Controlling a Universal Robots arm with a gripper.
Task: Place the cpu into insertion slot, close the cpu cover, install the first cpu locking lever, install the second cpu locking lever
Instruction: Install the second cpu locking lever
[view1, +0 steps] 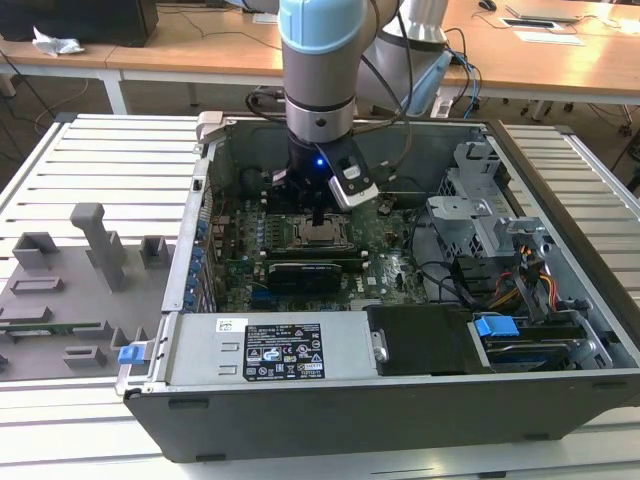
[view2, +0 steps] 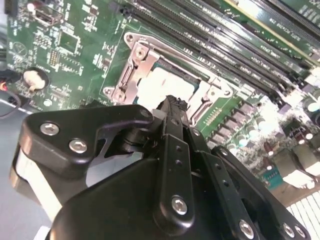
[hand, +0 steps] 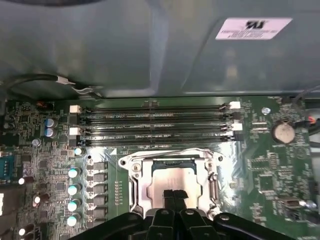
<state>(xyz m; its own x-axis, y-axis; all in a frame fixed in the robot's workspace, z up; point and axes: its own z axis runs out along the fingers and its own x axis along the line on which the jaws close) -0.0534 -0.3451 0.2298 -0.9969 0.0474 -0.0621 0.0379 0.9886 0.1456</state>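
Note:
Inside the open computer case, my gripper (view1: 318, 220) hangs straight over the insertion slot (view1: 322, 237) on the green board. In both wrist views the cpu (hand: 172, 179) (view2: 155, 82) lies in the slot with its pale face showing. The silvery cpu cover (hand: 139, 187) (view2: 131, 67) lies flat around it like a frame. My gripper (hand: 173, 193) (view2: 172, 106) is shut with nothing between its black fingers. Its tips sit over the cpu, and whether they touch is unclear. Whether the thin locking levers beside the slot are latched cannot be told.
Long memory slots (hand: 155, 125) run just beyond the slot, capacitors (hand: 73, 189) stand on one side and a coin battery (hand: 282, 131) on the other. A black card (view1: 310, 272), drive cage (view1: 490, 215) and case walls (view1: 200, 230) hem the arm in. Grey fixtures (view1: 90, 250) lie outside.

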